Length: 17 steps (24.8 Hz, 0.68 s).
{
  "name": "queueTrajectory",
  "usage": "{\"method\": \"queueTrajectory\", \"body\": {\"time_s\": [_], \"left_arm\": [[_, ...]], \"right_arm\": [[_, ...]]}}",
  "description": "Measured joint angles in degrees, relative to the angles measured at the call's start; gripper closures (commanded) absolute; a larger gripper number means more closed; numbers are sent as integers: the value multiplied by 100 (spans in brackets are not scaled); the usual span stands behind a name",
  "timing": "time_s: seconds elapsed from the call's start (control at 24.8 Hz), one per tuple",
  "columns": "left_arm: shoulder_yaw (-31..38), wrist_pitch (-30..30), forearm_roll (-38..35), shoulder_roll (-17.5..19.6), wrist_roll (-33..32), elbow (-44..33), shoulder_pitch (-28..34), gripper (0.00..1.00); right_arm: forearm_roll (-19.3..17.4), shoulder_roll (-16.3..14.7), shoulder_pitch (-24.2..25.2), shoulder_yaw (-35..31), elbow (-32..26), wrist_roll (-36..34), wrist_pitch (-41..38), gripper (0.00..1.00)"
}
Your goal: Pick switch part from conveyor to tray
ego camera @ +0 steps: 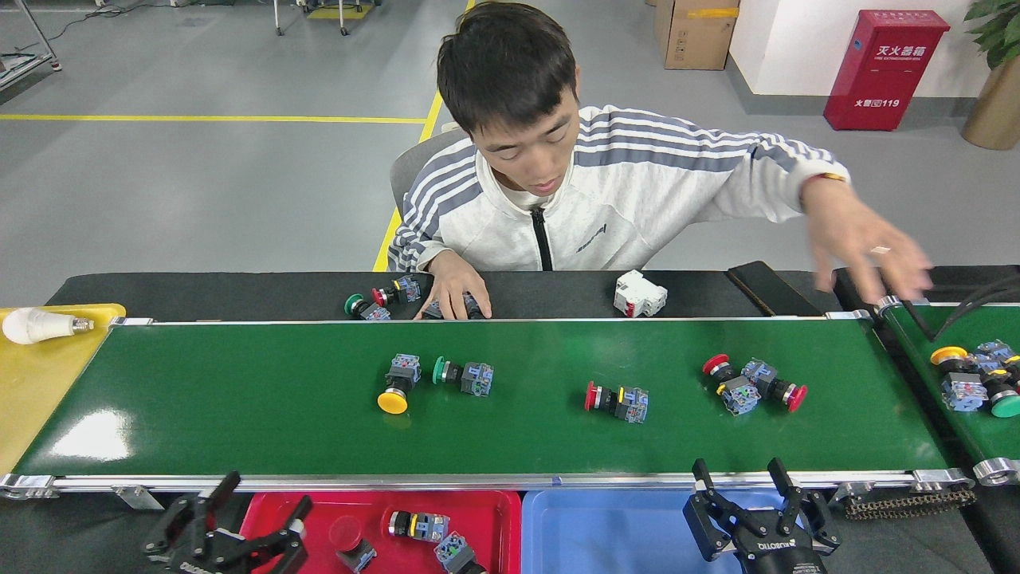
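Note:
Loose switch parts lie on the long green conveyor point(239, 399): a yellow-capped one point(396, 383), a green-capped one point(464, 375), a red-capped one point(617, 400) and a touching pair with red caps point(753, 385). Below the near rail stand a red tray point(374, 501) holding three switch parts point(420, 525) and a blue tray point(606, 530). My left gripper point(268, 493) hangs open and empty at the red tray's left end. Open too, with nothing in it, my right gripper point(739, 477) is over the blue tray's right end.
A person sits behind the conveyor, one hand point(454, 291) on the black table by more switch parts point(382, 299), the other hand point(868, 251) blurred above a second green belt point(924, 335) carrying several switches point(976, 375). A white breaker point(640, 293) and a bulb point(40, 325) lie nearby.

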Motion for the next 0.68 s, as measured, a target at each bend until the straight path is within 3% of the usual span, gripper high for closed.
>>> {"method": "queueTrajectory", "body": {"time_s": [0.36, 0.68], "left_arm": [[-37, 211, -181, 35, 171, 30, -21, 1], [-1135, 496, -477, 35, -311, 847, -1215, 1]], "right_arm": [[3, -282, -1401, 880, 967, 965, -789, 1], [38, -267, -2394, 1807, 2009, 1175, -837, 2]]}}
